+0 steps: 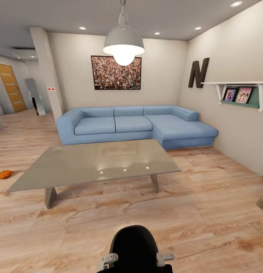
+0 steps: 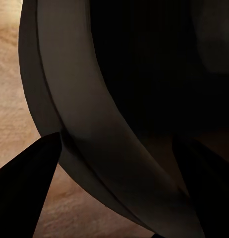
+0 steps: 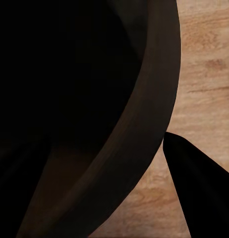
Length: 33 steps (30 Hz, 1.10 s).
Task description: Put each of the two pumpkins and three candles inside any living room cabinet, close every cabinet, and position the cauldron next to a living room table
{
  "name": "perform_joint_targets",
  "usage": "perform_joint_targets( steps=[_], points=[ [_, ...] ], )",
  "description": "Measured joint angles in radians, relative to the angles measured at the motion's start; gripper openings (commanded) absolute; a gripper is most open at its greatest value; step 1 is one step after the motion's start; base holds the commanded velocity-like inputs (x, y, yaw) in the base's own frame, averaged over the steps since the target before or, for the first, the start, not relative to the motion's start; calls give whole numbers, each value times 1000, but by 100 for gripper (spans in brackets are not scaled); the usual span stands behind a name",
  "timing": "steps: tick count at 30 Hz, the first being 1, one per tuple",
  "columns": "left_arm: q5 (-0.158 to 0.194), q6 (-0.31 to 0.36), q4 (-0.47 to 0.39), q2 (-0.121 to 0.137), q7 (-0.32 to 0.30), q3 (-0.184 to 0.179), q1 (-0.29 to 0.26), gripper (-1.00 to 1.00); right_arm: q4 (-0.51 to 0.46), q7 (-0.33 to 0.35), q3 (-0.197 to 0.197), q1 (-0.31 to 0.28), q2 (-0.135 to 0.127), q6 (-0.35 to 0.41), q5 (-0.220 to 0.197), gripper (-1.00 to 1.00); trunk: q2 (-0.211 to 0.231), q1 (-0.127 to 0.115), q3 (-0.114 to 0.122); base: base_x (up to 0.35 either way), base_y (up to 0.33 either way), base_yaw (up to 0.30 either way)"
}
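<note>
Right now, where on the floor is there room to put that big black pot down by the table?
The wood floor between the cauldron and the glass coffee table is bare. So is the strip right of the table, toward the wall shelf. Left of the table a pumpkin lies; behind it sits the blue sofa.

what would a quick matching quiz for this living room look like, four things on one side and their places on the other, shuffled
Things:
1. cauldron
2. pumpkin
3. sofa
4. photo frames

Places:
A. against the far wall, beyond the glass table
B. on the wall shelf at the right
C. on the wooden floor, to the left of the glass table
D. at the bottom of the head view, between both pincers

Pairs: 1-D, 2-C, 3-A, 4-B
</note>
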Motion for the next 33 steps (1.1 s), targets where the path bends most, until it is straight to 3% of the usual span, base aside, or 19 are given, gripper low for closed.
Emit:
perform_joint_targets(
  steps=[33],
  points=[
    [0, 0, -1, 0, 0, 0, 0, -100, -1, -1, 0, 0, 0, 0, 0, -100, 0, 0, 0, 195, 0, 0]
  ],
)
